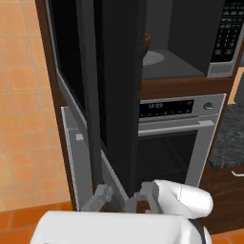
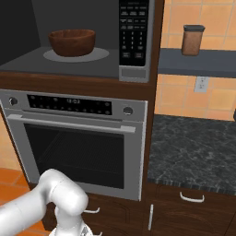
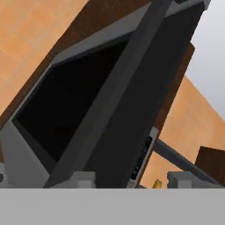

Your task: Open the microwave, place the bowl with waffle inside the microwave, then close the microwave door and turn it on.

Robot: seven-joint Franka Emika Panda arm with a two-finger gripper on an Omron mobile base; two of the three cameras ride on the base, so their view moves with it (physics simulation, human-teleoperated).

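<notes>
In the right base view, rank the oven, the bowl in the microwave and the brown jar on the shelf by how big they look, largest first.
1. The oven, by far the largest.
2. The bowl, sitting on the turntable.
3. The jar, narrower than the bowl but about as tall. It may stand at a different depth, so true sizes are unsure.

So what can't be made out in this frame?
- Waffle: in the right base view the bowl sits on the turntable in the microwave, but its rim hides whatever lies inside.
- Bowl in the left base view: the open microwave door covers most of it.
- Tool: low by the door's bottom edge; whether it touches the door is unclear.
- Keypad labels: too small.
</notes>
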